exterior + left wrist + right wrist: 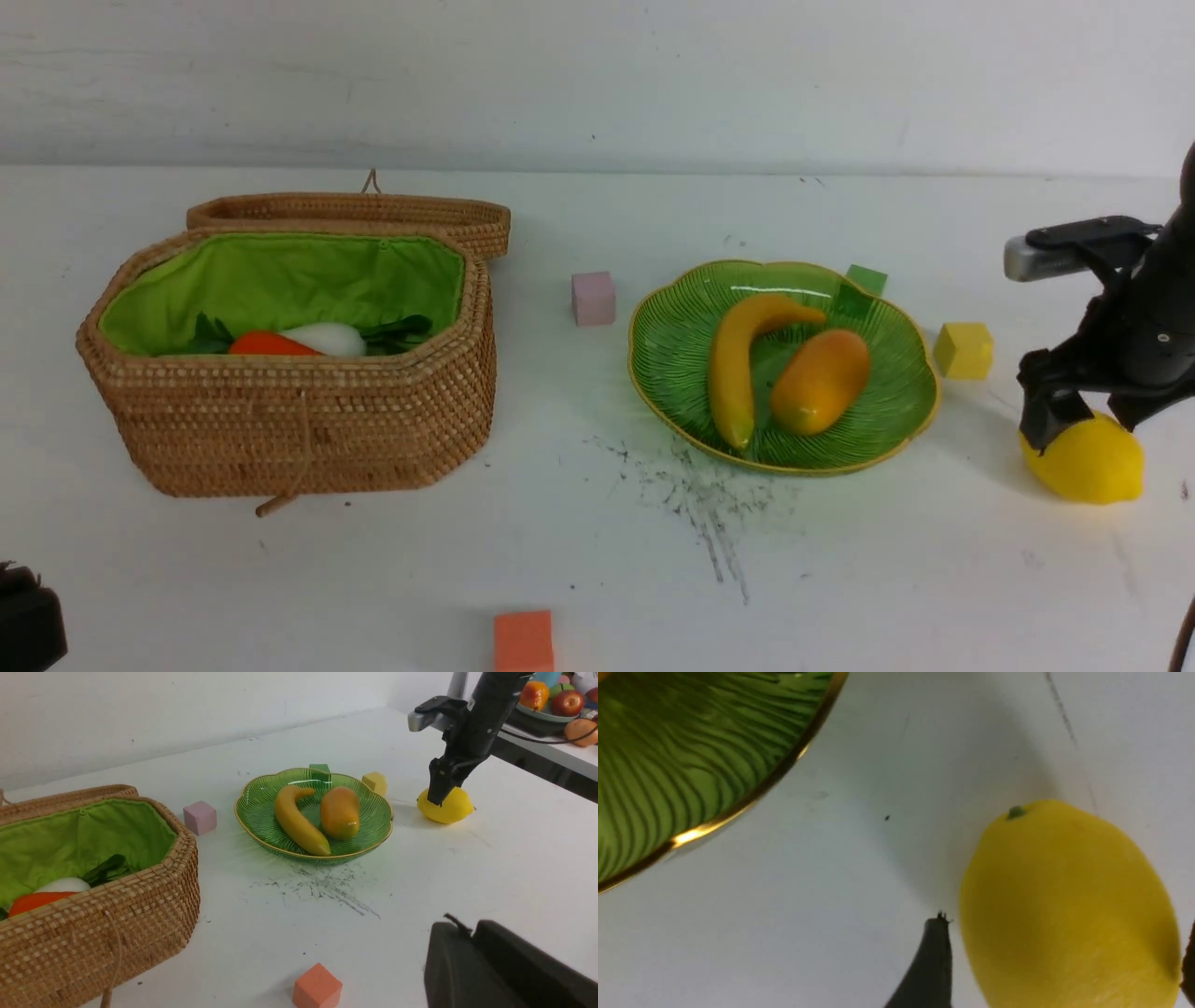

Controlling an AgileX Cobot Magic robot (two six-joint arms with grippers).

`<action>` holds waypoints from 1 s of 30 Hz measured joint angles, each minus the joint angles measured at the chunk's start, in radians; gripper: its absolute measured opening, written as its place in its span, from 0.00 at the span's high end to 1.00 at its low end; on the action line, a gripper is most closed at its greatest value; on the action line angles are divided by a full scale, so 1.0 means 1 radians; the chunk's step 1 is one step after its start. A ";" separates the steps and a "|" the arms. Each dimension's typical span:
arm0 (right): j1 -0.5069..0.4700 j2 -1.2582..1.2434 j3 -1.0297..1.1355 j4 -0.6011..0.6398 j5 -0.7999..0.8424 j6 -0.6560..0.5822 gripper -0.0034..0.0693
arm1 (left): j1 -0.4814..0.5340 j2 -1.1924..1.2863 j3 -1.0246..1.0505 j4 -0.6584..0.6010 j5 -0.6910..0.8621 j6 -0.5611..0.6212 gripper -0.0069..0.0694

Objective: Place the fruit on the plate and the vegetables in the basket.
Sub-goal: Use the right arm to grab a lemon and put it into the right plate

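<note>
Right claw (1083, 425) spread wide astride lemon (1088, 462), not gripping | white table (579, 560) scuffed black | wall white

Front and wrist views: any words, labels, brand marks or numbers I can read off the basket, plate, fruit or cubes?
None: no readable text in any view.
The basket, plate, banana, mango, lemon and the cubes, such as the pink cube, are unmarked.
The dark streaks on the table are scuffs, not writing.
</note>
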 joint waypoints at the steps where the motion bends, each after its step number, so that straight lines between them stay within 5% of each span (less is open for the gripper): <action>1: 0.000 0.006 0.000 -0.012 -0.018 0.000 0.03 | 0.000 0.000 0.000 -0.001 0.005 0.000 0.84; 18: -0.003 0.134 -0.007 0.009 -0.089 0.016 0.13 | 0.000 0.000 0.000 -0.001 0.017 0.003 0.84; 30: -0.003 0.129 -0.010 0.063 0.030 0.017 0.18 | 0.000 0.000 0.000 -0.001 0.018 0.038 0.84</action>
